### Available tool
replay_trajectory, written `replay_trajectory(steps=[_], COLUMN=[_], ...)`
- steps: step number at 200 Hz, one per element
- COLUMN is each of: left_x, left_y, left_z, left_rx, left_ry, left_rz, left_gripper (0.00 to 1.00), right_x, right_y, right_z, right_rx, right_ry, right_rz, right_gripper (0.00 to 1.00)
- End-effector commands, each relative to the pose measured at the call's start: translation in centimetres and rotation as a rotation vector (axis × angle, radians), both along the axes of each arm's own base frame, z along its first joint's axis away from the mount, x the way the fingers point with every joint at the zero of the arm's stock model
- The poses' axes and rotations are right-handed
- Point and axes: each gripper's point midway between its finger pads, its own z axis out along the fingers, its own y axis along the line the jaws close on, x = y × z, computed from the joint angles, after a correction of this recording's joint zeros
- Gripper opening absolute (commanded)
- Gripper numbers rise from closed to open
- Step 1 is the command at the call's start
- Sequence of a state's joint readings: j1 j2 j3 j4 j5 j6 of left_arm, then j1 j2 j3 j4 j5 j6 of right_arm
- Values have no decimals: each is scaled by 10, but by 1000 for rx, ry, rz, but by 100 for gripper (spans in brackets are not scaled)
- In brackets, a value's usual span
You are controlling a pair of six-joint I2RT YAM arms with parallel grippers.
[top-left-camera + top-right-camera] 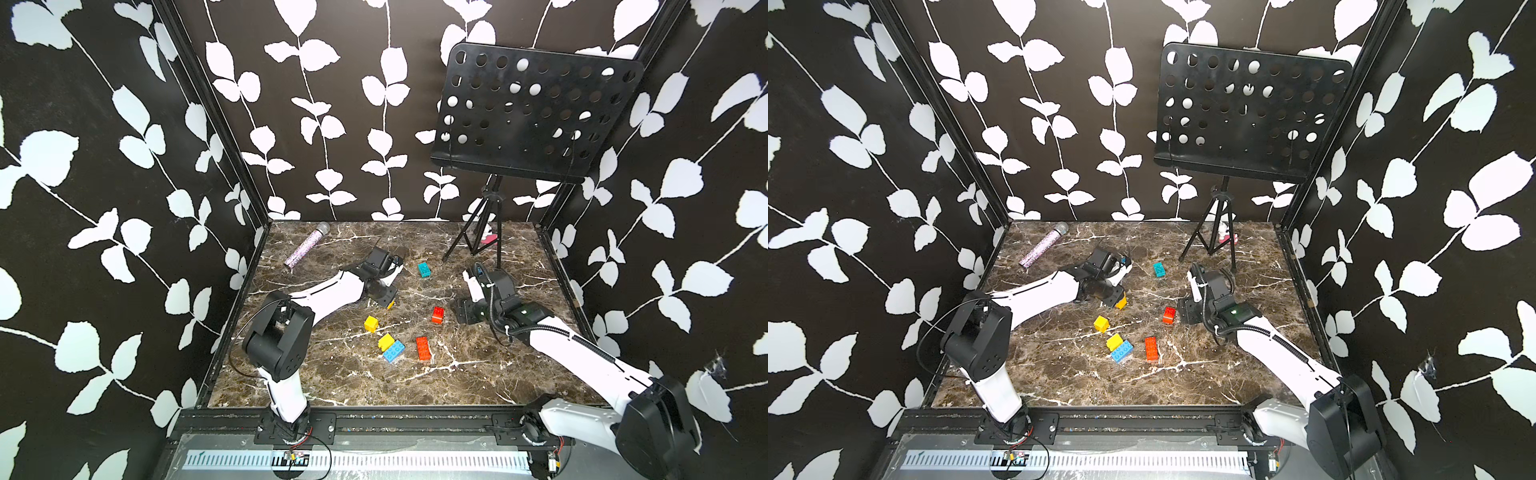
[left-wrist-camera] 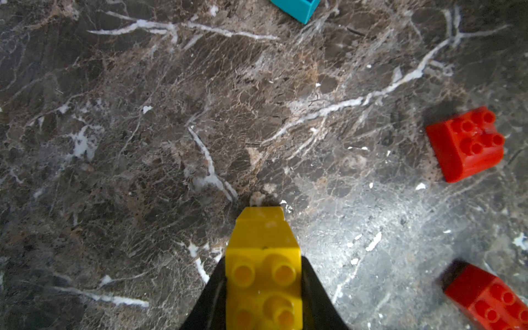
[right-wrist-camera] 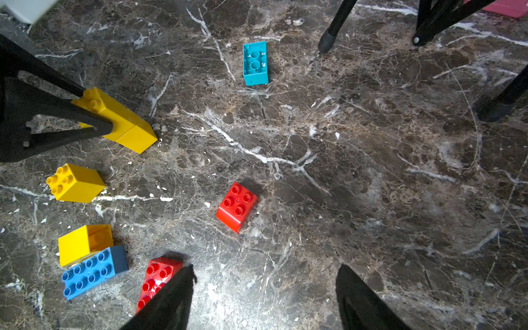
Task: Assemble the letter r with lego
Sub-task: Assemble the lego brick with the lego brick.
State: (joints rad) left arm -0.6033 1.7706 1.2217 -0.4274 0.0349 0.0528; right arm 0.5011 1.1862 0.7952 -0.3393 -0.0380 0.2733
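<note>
Marble tabletop (image 1: 478, 374), left gripper (image 2: 263, 297) clamping yellow bricks (image 2: 263, 237); right gripper (image 3: 265, 274) spread wide

Left claw (image 1: 387, 302) around a yellow brick (image 1: 391, 306), other bricks (image 1: 423, 348) loose on tabletop (image 1: 478, 374)

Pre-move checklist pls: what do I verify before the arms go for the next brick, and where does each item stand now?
1. Grip: left end effector shut on yellow stack: ok.
2. Spare arm: right end effector open, empty: ok.
3. Orientation: teal brick studs up: not ok, hollow side up.
4. Access: blue brick free-standing: not ok, touches loose yellow brick.
5. Access: small red brick studs up, standing alone: ok.
6. Stack's far end off the table: cannot tell.
</note>
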Motion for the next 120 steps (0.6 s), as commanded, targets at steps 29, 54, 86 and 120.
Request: replay_trajectory(steps=[29, 54, 86, 120], left_x=[-43, -49, -52, -49], left_y=[20, 22, 23, 23], left_z=[-60, -68, -72, -62], left_rx=[59, 49, 39, 35], left_ry=[212, 229, 233, 213], left_rz=[27, 46, 58, 61], left_gripper=[5, 5, 4, 25], right_x=[0, -1, -2, -2], right_y=[-1, 0, -1, 0], right_z=[5, 4, 5, 7], right_rx=[-7, -8, -11, 1], right_ry=[4, 10, 10, 2], right_rz=[9, 12, 13, 16], right_gripper=[77, 77, 77, 78])
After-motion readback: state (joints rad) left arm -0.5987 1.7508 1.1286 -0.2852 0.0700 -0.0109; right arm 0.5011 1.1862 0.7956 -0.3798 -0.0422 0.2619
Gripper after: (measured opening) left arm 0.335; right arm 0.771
